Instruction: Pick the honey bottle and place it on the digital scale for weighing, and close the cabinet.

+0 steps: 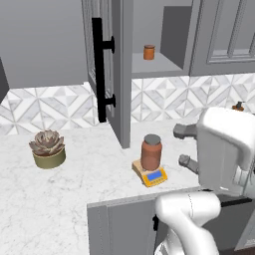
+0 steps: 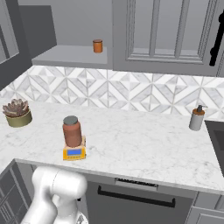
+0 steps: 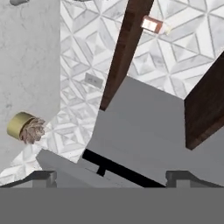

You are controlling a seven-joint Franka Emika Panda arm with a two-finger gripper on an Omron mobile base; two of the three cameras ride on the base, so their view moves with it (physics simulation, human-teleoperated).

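In the left base view, the honey bottle [image 1: 151, 152] is seen standing upright on the digital scale [image 1: 150, 174], whose blue display faces the counter's front edge. The scale rests on the marble counter [image 1: 60, 199], just in front of the open cabinet [image 1: 162, 37]. The cabinet door [image 1: 109, 69] is swung outward toward the camera, its black bar handle [image 1: 99, 69] shown on the outer face. A small orange jar [image 1: 149, 52] is seen on the cabinet shelf. A potted succulent [image 1: 48, 148] is set well to the left of the scale. The arm's white body is seen at the lower right, well apart from the bottle.

In the right base view, the honey bottle [image 2: 72, 131] is again seen on the digital scale [image 2: 74, 151], near the front edge of the counter [image 2: 144, 144]. The succulent [image 2: 17, 112] lies at the far left, and a soap dispenser [image 2: 197, 117] is placed far to the right by the backsplash. The small orange jar [image 2: 97, 46] is seen on the open shelf above.

In the hand view, rolled sideways, the gripper [image 3: 111, 177] is pointed at the cabinet door [image 3: 148, 131], with its black handle [image 3: 113, 168] lying just beyond the fingertips [image 3: 43, 177]. The fingers are seen spread apart, with nothing between them. The succulent [image 3: 26, 128] and a white-labelled bottle are also caught.
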